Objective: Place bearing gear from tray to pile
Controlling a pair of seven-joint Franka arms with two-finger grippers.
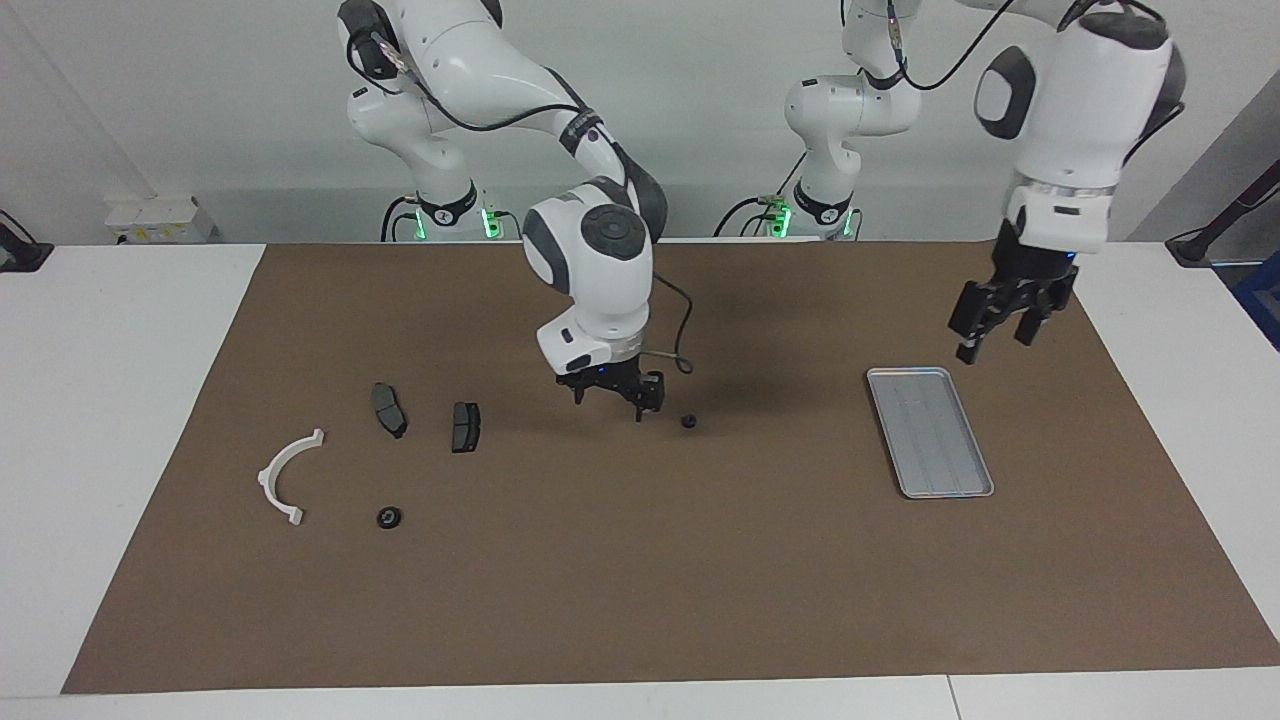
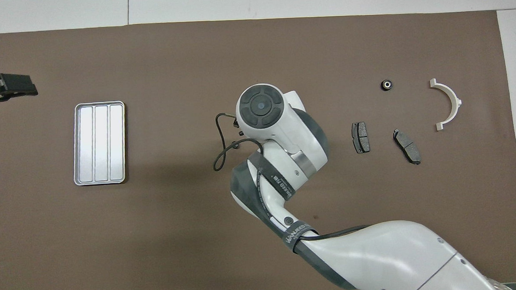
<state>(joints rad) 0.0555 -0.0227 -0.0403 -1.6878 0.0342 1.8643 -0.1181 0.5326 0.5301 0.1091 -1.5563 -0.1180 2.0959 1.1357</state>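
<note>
While the small dark bearing gear (image 1: 688, 421) lies on the brown mat (image 1: 640, 600) about midway between the tray (image 1: 930, 431) and the pile, it is held by nothing. Just beside it the right gripper (image 1: 612, 394) is poised low, fingers parted and empty; in the overhead view the gear shows beside that arm, by its cable. The tray, toward the left arm's end of the table, is seen bare. The pile is gathered toward the right arm's end: two dark brake pads (image 1: 389, 409) (image 1: 465, 426), a white half-ring (image 1: 288, 475) and a second small black round part (image 1: 389, 517). The left gripper (image 1: 998, 322) is raised near the tray's end, fingers spread, nothing carried.

A miss is judged the chief risk: the gear is tiny and round, so an off-centre close could flick or roll it away. If carried loosely, it could be dropped short of the pile.
</note>
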